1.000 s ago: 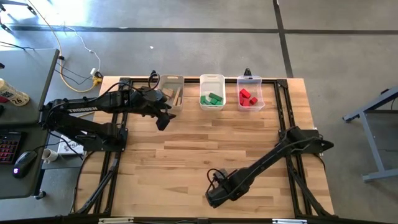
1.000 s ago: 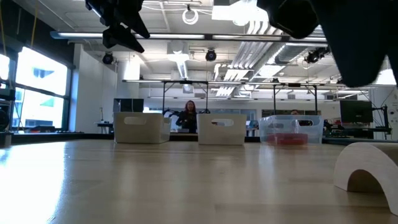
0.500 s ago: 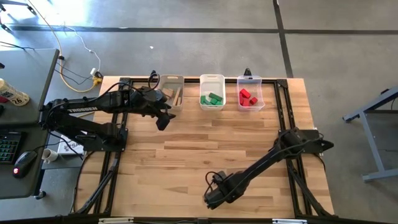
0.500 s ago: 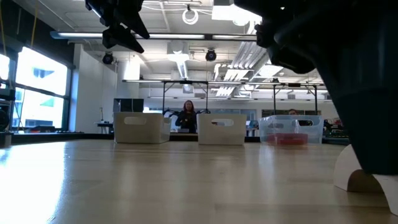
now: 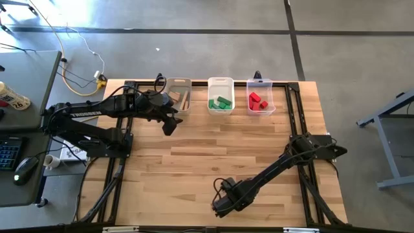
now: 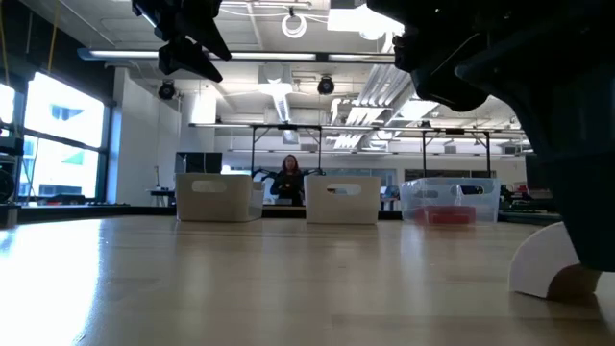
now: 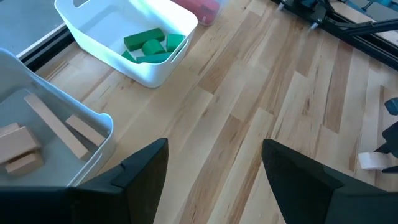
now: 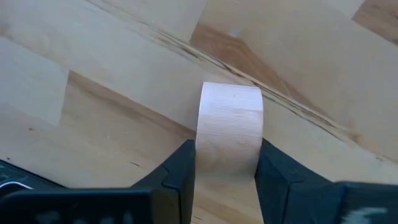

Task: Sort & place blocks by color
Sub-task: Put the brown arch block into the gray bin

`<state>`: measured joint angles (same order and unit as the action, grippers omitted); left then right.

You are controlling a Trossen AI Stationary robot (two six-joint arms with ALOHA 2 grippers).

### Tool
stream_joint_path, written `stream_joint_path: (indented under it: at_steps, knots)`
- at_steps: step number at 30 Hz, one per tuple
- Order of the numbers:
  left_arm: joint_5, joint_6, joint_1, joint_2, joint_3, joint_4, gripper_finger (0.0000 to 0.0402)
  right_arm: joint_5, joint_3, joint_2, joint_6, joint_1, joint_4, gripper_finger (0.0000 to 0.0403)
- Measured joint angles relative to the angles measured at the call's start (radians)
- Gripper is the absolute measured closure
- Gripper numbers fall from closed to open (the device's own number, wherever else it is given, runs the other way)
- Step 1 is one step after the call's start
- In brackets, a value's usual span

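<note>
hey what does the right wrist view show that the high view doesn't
Only the right wrist view shows the tan arch block on the wood, pinched between the right tool's two fingers. From above, that arm covers the block.

Only the high view shows the left tool hovering open near the bin of tan blocks, the bin of green blocks, and the bin of red blocks.

Both show the wooden table and the right tool low at its near edge.

Dark jointed arms [image 5: 272, 169] — black cables, dark fingers [image 8: 180, 171]
</note>
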<state>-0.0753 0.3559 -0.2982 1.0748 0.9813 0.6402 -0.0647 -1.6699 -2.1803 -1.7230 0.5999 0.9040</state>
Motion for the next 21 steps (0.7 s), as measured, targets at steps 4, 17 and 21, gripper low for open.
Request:
stream_joint_path:
  at_steps: [4,17,21]
  knots:
    - [0.000,0.000,0.000,0.000,0.000,0.000,0.0156,0.001,0.000,0.001,0.032,0.000,-0.012,0.0302]
    - [0.086,-0.020,0.000,0.000,0.000,-0.001,0.0156,0.247,0.002,0.127,0.102,-0.004,-0.051,0.0302]
    - [0.149,-0.045,0.000,0.000,0.000,-0.001,0.0156,0.311,0.002,0.166,0.143,-0.009,-0.054,0.0302]
